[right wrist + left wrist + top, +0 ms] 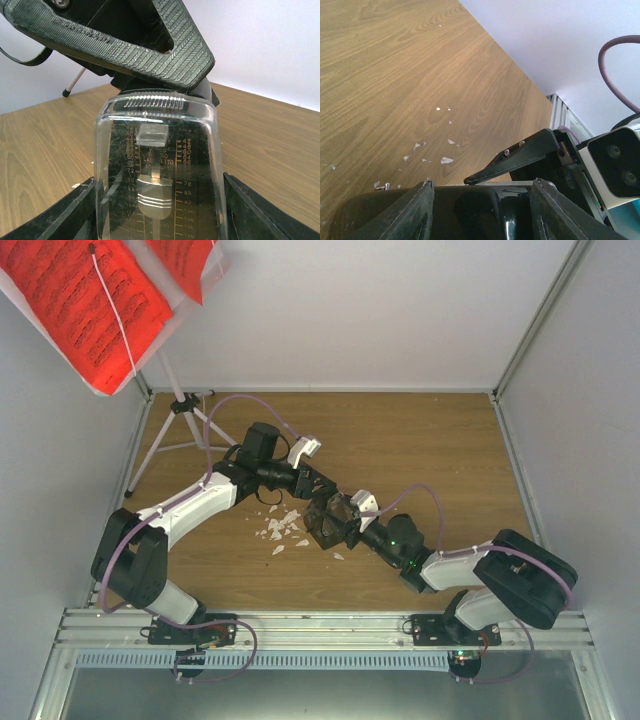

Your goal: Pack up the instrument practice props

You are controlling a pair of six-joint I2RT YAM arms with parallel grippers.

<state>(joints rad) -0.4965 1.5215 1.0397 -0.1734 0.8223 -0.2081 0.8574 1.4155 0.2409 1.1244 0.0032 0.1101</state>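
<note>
1. I am on the metronome (157,170) step; it stands mid-bench (440,440) beside white crumbs (283,528).
2. My right tool (159,205) hugs its flanks, seemingly clenched on it. My left tool (480,210) straddles its top, but I cannot tell its grip.
3. Next, I judge, both tools let go of it and leave it standing. The music stand (181,403) and red sheets (85,300) wait far-left.

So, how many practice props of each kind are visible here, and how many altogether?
Music stand: 1
Red sheets of music: 2
Metronome: 1
Total: 4
White crumbs are left out because they are too small to count.
</note>
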